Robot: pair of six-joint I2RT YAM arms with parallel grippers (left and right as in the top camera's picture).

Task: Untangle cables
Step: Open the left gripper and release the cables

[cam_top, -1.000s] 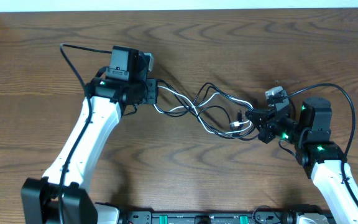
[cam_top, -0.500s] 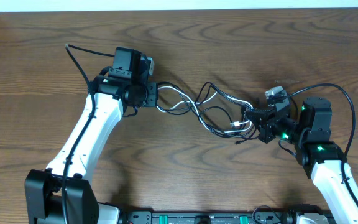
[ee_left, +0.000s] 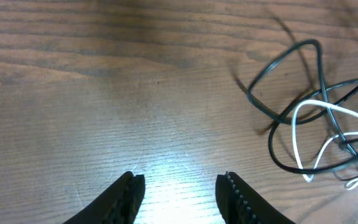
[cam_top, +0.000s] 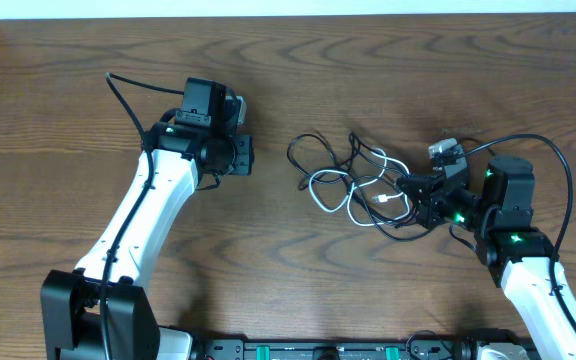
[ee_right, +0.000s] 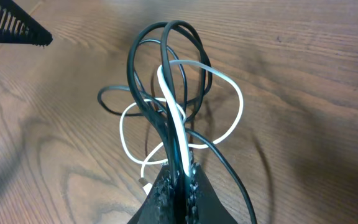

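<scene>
The cables (cam_top: 346, 178), black and white cords looped into one tangle, lie on the wooden table right of centre. My right gripper (cam_top: 415, 193) is shut on a bunch of black and white strands at the tangle's right end; in the right wrist view the strands (ee_right: 178, 134) run up out of the jaws (ee_right: 179, 177) into loops. My left gripper (cam_top: 245, 155) is open and empty, a short way left of the tangle. In the left wrist view its fingers (ee_left: 180, 186) frame bare wood, and the cable loops (ee_left: 312, 112) lie off to the right.
The wooden table (cam_top: 388, 70) stretches around both arms. Thick black leads run along the left arm (cam_top: 128, 95) and the right arm (cam_top: 548, 155). The left gripper's finger shows at the top left of the right wrist view (ee_right: 11, 28).
My left gripper has let go of the cables and opened. The stretched strands have sprung back right into a loose bunch near my right gripper. The right arm has not moved.
</scene>
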